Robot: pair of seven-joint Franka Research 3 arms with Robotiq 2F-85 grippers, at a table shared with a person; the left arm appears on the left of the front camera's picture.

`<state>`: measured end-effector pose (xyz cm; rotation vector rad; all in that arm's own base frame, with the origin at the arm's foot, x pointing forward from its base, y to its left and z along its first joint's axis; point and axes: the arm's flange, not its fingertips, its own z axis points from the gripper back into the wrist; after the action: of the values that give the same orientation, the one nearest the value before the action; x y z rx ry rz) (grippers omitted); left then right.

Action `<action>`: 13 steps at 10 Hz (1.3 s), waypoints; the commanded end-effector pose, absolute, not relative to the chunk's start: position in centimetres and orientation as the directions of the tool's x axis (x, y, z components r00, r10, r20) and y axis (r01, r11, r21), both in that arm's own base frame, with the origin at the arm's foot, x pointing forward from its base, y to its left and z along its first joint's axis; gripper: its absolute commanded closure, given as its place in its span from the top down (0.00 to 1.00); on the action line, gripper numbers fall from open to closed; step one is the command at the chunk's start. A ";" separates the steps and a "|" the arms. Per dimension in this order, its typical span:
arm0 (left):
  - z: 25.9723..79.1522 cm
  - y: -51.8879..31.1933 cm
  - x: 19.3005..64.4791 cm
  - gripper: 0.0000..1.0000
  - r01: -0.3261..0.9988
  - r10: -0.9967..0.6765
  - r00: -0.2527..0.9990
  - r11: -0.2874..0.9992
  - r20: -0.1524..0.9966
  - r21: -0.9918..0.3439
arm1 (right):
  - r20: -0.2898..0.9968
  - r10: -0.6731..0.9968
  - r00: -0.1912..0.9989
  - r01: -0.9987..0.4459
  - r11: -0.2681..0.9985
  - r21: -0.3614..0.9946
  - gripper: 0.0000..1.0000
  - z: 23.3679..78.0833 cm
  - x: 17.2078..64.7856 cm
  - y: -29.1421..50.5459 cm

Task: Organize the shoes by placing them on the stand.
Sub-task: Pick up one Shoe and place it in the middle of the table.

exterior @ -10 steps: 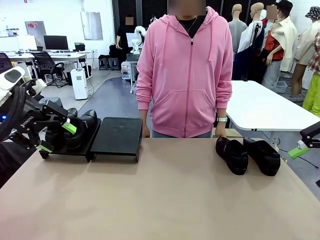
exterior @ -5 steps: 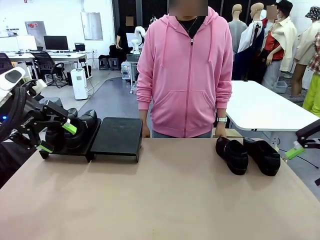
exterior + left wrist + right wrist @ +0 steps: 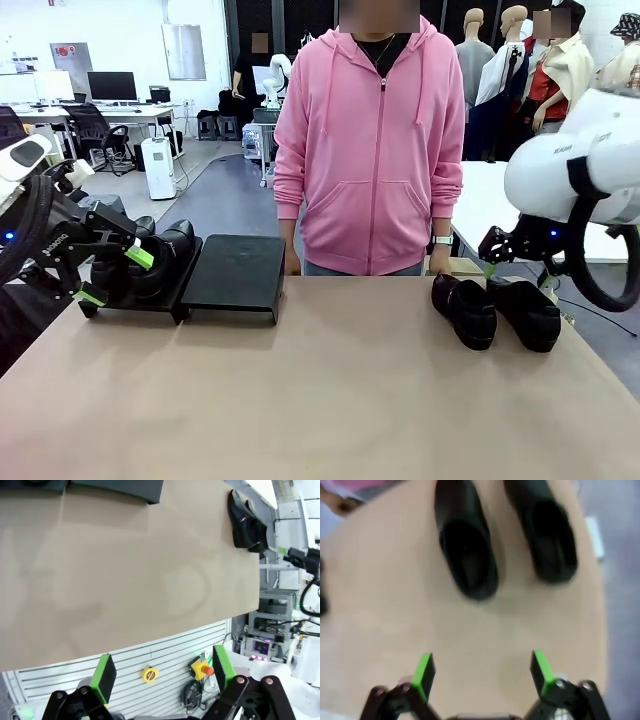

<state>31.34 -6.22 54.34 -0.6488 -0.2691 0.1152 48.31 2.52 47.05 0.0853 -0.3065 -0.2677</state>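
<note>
You see a plain beige table (image 3: pixel 330 400), matte and bare across its whole middle. At its far left corner sits the black stand (image 3: pixel 235 272). Its right platform carries nothing. On its left platform stands a pair of shoes (image 3: pixel 165 250), partly hidden behind the left gripper (image 3: pixel 116 275). This gripper hangs just in front of the pair, with its jaws apart and nothing between the green pads. Its wrist view looks over the near table edge to a white slatted panel (image 3: pixel 150 655) with a red button (image 3: pixel 207 670).

At the far right of the table, well apart from the stand, lie the first loose shoe (image 3: pixel 466 310) and the second loose shoe (image 3: pixel 527 314), side by side on the bare surface. The right gripper (image 3: pixel 482 672) is above them, its jaws also wide apart and holding nothing; that picture is blurred. The white right arm (image 3: pixel 575 175) reaches over the right table edge.

A person in a pink hoodie (image 3: pixel 375 150) stands at the far side, one hand (image 3: pixel 440 262) low by the table edge near the first loose shoe. Behind are a grey floor (image 3: pixel 215 200), desks with monitors (image 3: pixel 112 85) and a white table (image 3: pixel 530 215).
</note>
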 end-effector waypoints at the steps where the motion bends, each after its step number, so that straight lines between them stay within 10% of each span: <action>1: 54.3 -6.1 31.1 1.00 -0.027 0.192 0.959 0.793 0.209 -0.609 | 0.259 -0.280 0.924 0.237 0.954 0.185 1.00 47.8 47.9 1.8; 5: 54.3 -6.1 31.1 1.00 -0.027 0.192 0.959 0.793 0.209 -0.609 | 0.284 -0.272 0.919 0.238 0.960 0.149 1.00 46.5 49.4 1.7; 9: 54.3 -6.1 31.1 1.00 -0.027 0.192 0.959 0.793 0.209 -0.609 | -0.035 -0.102 0.994 0.105 0.991 0.085 1.00 42.4 60.1 -1.1; 13: 54.3 -6.1 31.1 1.00 -0.027 0.192 0.959 0.793 0.209 -0.609 | -0.088 -0.129 0.988 0.135 0.989 0.065 1.00 37.8 63.9 -1.9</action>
<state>31.34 -6.20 54.35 -0.6488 -0.2696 0.1156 62.82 -1.81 37.12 0.0736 0.0775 -0.1412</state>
